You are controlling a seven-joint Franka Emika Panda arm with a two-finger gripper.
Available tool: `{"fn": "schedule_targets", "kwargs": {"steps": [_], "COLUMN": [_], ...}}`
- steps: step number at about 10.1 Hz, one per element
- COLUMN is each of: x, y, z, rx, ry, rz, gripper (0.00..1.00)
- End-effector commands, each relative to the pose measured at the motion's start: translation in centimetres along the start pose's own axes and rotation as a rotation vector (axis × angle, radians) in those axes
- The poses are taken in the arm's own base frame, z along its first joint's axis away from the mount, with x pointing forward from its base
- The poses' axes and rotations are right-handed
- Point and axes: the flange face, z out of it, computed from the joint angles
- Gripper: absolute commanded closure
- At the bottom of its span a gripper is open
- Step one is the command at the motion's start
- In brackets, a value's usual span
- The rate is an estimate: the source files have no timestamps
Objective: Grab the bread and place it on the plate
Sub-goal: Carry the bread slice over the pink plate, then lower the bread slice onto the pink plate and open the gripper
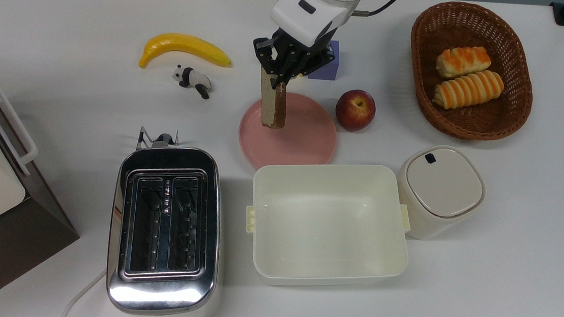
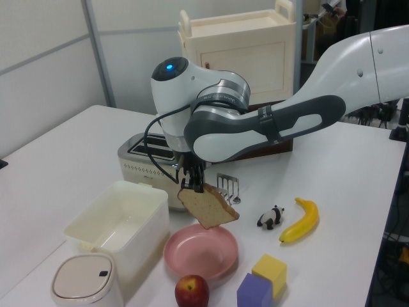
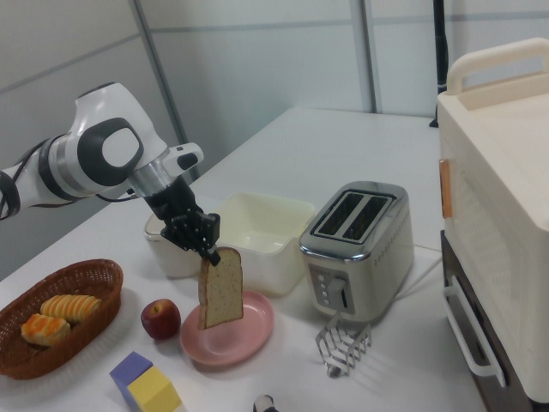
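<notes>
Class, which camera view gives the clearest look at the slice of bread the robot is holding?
The right view: the bread hangs upright with its broad face toward the camera, pinched at its top by the hand over the plate. The left view shows its face tilted. The top view shows it edge-on.

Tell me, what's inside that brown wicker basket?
In the top view, the basket holds two long orange-striped rolls, one above the other, lying side by side. The woven bottom shows around them; what lies beneath the rolls is covered.
</notes>
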Motion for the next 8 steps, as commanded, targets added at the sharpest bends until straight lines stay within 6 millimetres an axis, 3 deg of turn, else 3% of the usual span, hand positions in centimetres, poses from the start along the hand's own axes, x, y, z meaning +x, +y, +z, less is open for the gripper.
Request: {"fn": "schedule_targets", "kwargs": {"steps": [1, 8], "x": [-0.26, -0.08], "y": [-0.1, -0.55], "z": [0.01, 0.8], "rx": [-0.027, -0.056], "ry": [0.006, -0.003], "rz": [-0.016, -0.031], "gripper": [1.0, 1.0]}}
